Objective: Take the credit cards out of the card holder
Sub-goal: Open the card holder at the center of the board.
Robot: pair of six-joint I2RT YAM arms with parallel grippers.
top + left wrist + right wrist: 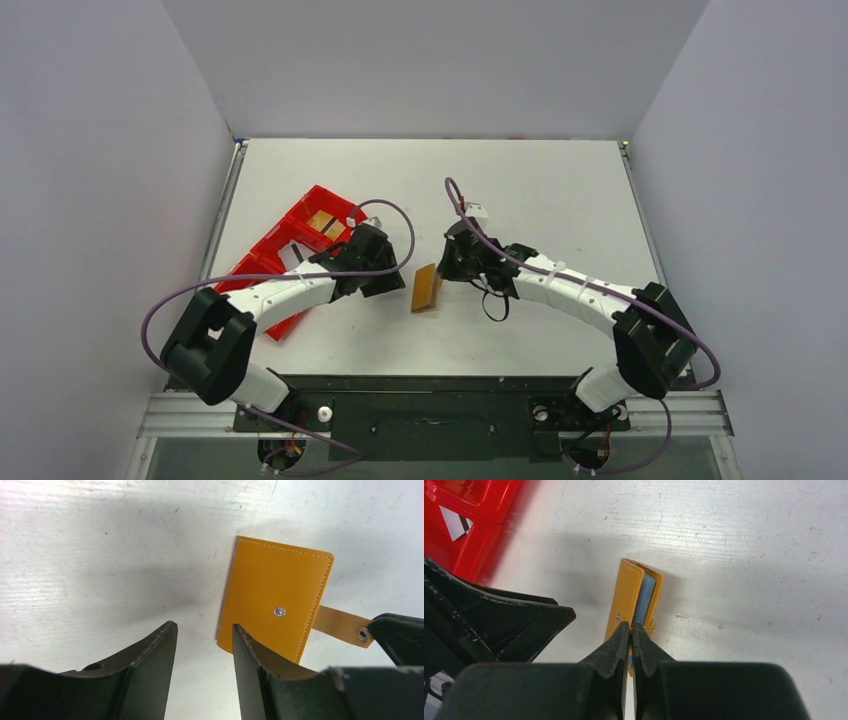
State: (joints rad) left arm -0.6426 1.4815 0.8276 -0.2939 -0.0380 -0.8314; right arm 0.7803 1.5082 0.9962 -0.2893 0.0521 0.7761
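Step in hand: opening the holder and exposing its contents; no card is out yet. The small tan-orange leather-like card holder (427, 288) appears to stand on its edge on the white table (560, 190), between the two grippers. The right gripper (630, 626) is clamped on the holder's snap strap (342, 622), jaws pressed together on it. The left gripper (203, 625) hangs just beside the holder, jaws apart, nothing between them.

Next move, as judged: the left fingers need to close on the thin edge of the pale blue credit cards (644, 597) while the right steadies the holder; alignment will be tight.

Only the right wrist view shows the cards, tucked between the covers; the long red plastic tray (489, 507) nearby shows in the top external view too. The left wrist view shows only the cover face and strap
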